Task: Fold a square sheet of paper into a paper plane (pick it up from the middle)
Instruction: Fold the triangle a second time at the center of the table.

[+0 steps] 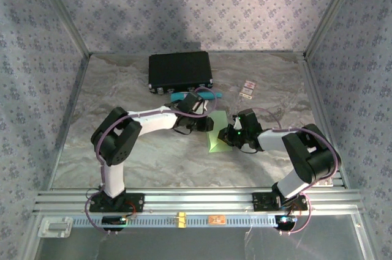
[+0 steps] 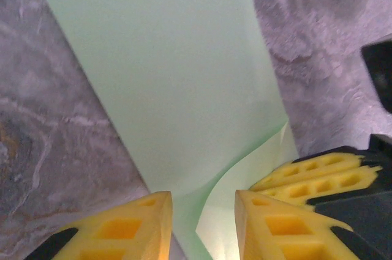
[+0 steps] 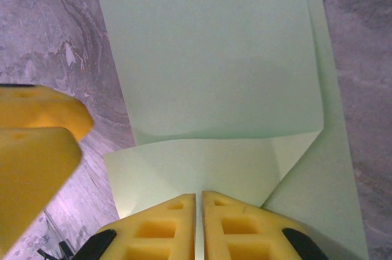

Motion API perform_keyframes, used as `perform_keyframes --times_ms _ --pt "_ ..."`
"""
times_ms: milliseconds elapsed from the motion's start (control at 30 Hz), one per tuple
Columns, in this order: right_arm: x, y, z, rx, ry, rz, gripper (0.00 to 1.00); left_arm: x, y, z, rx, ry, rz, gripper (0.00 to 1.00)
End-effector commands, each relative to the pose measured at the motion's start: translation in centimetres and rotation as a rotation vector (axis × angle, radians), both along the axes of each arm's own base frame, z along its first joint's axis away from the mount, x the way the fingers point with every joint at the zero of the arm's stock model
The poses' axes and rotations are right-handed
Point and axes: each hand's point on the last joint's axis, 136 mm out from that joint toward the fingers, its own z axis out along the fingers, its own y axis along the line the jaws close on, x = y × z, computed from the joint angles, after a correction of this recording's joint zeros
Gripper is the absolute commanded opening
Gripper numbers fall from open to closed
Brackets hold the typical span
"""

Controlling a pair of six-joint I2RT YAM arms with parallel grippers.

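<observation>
The square sheet of paper (image 1: 216, 142) is pale green and lies partly folded on the marbled table between the two arms. In the left wrist view the paper (image 2: 171, 76) lies flat, with a flap curling up near my fingers. My left gripper (image 2: 202, 202) is open, its yellow fingers standing apart on either side of the raised flap's edge. In the right wrist view a folded layer of the paper (image 3: 208, 58) rises toward my right gripper (image 3: 199, 197), which is nearly shut over that layer. The two grippers are close together, left gripper (image 1: 207, 124) and right gripper (image 1: 230, 134).
A black case (image 1: 180, 71) lies at the back of the table, with a teal tube (image 1: 211, 94) just in front of it beside the left arm. Small packets (image 1: 248, 89) lie at the back right. Patterned walls enclose the table on three sides.
</observation>
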Motion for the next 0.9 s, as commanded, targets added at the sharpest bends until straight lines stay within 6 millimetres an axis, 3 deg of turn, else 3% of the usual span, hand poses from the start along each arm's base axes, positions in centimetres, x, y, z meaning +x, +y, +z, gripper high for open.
perform_keyframes --times_ms 0,700,867 --pt "0.1 -0.1 0.0 -0.009 -0.001 -0.012 0.12 -1.0 -0.2 0.9 -0.052 0.037 -0.013 0.32" --pt "0.1 -0.2 0.3 -0.008 -0.005 -0.014 0.12 -1.8 -0.5 -1.4 -0.049 0.113 -0.029 0.27" --pt "0.2 -0.1 0.4 -0.005 -0.010 -0.013 0.12 -1.9 -0.8 -1.4 -0.060 0.116 -0.043 0.17"
